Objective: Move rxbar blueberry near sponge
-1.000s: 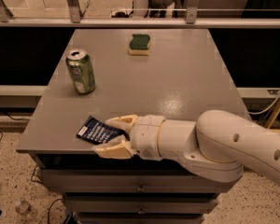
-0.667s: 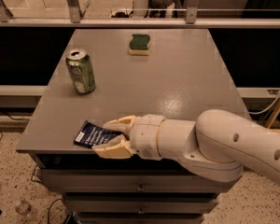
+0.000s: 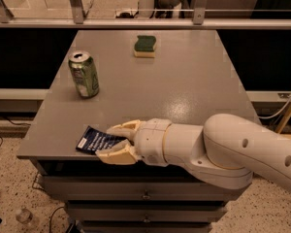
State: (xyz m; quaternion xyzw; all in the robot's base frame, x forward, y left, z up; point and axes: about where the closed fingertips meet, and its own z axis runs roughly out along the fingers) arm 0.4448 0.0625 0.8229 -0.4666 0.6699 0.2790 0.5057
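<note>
The rxbar blueberry (image 3: 93,141), a flat navy wrapper with white lettering, lies at the table's front left edge. My gripper (image 3: 112,142) reaches in from the right with one finger on each side of the bar's right end, jaws closed on it, low at the tabletop. The sponge (image 3: 145,46), dark green top on a yellow base, sits at the far middle of the table, well away from the bar and gripper.
A green soda can (image 3: 84,74) stands upright at the left of the grey table (image 3: 184,86), between the bar and the sponge. A railing runs behind the table's far edge. Drawers sit below the front edge.
The bar has slid slightly left toward the front corner, and the gripper has stayed in place, around its right end.
</note>
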